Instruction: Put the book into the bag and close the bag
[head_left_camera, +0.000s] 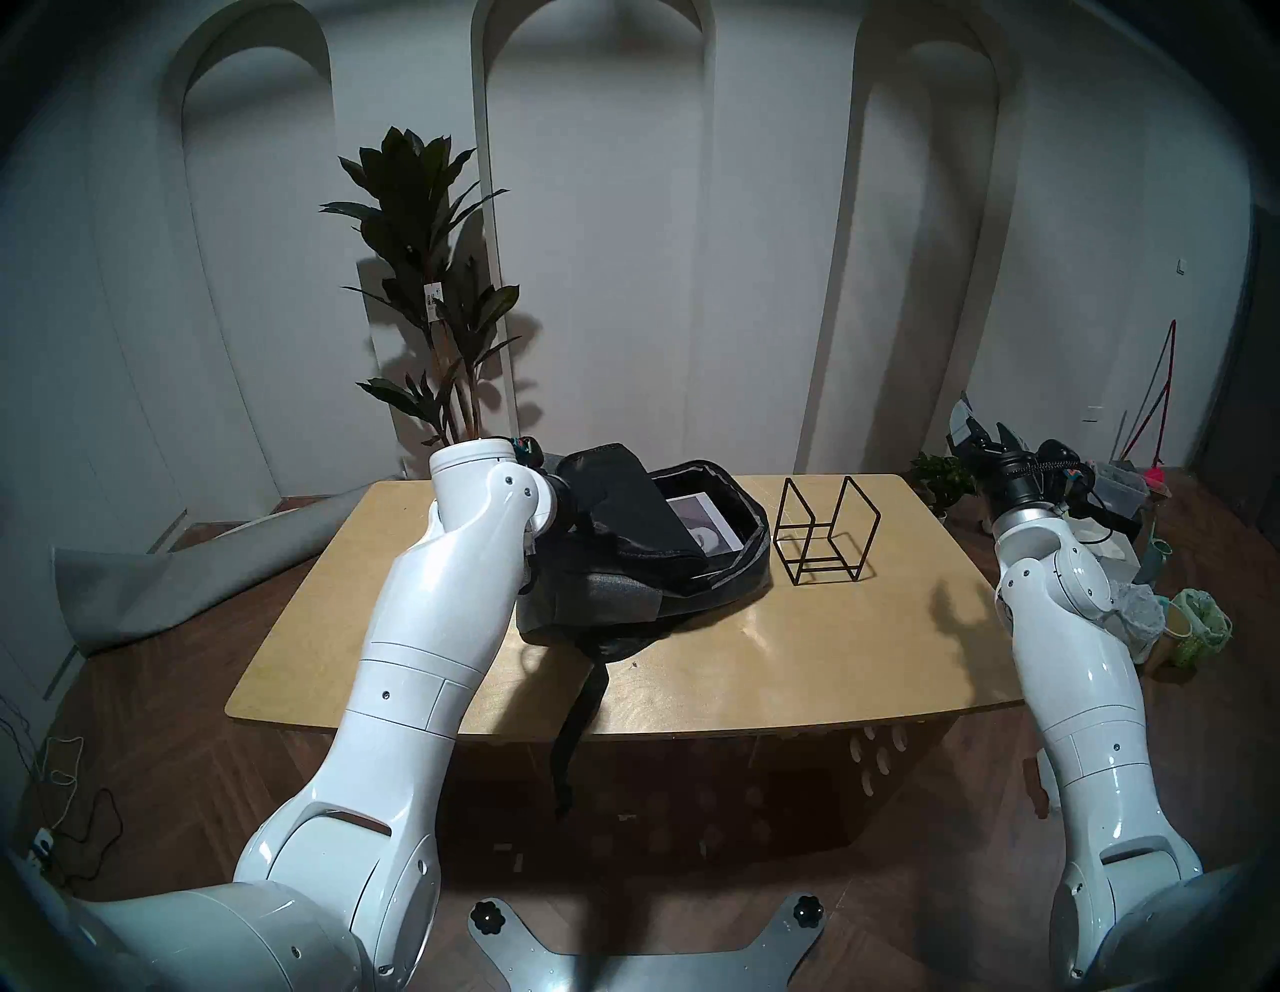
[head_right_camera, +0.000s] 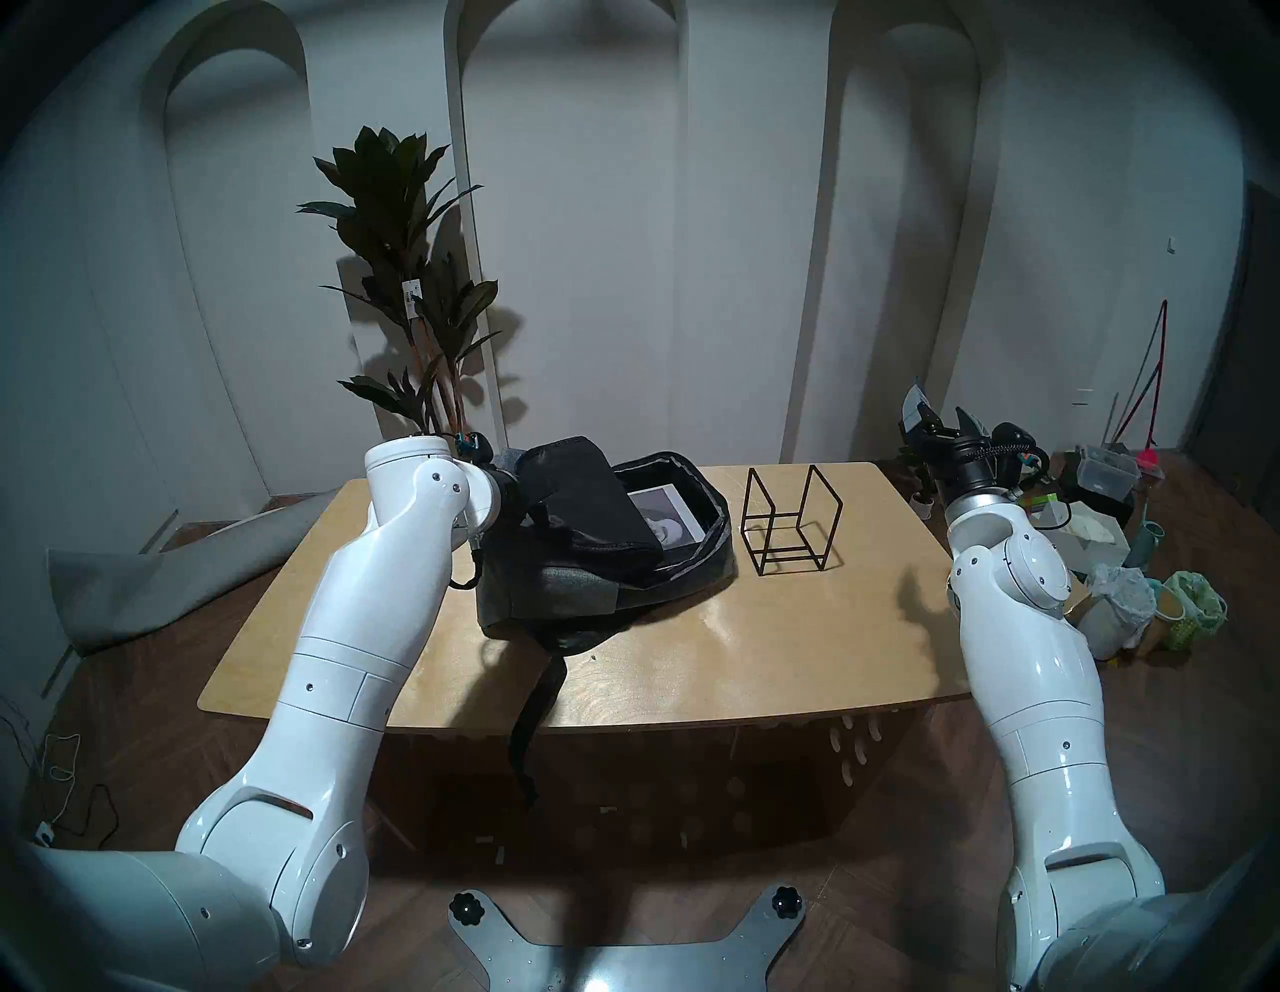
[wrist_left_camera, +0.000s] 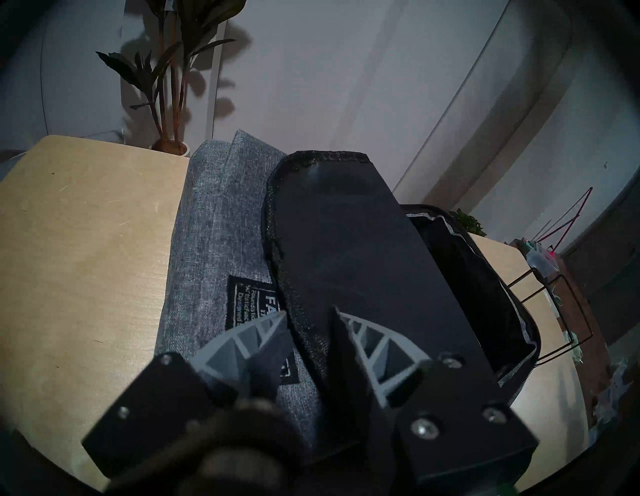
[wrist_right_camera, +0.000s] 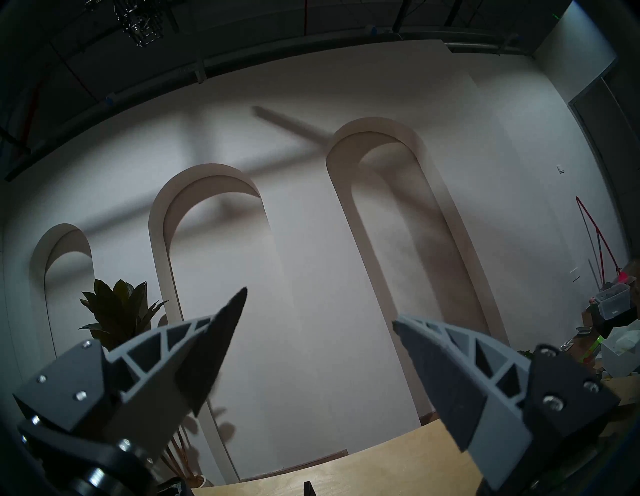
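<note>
The dark grey bag (head_left_camera: 596, 596) lies on its side in the middle of the wooden table (head_left_camera: 762, 665), its main compartment unzipped. Inside it lies the book (head_left_camera: 703, 526), white border and black-and-white portrait partly showing under the raised black flap (head_left_camera: 623, 506). In the left wrist view my left gripper (wrist_left_camera: 310, 311) is shut on the mesh-trimmed edge of that flap (wrist_left_camera: 339, 242), beside the bag's label patch (wrist_left_camera: 249, 301). My right gripper (head_left_camera: 983, 433) hangs open and empty above the table's right end, pointing up at the wall (wrist_right_camera: 320, 308).
A black wire-frame stand (head_left_camera: 824, 530) sits just right of the bag. A bag strap (head_left_camera: 578, 727) hangs over the table's front edge. A tall potted plant (head_left_camera: 429, 277) stands behind the left end. Bins and clutter (head_left_camera: 1177, 623) sit on the floor at right.
</note>
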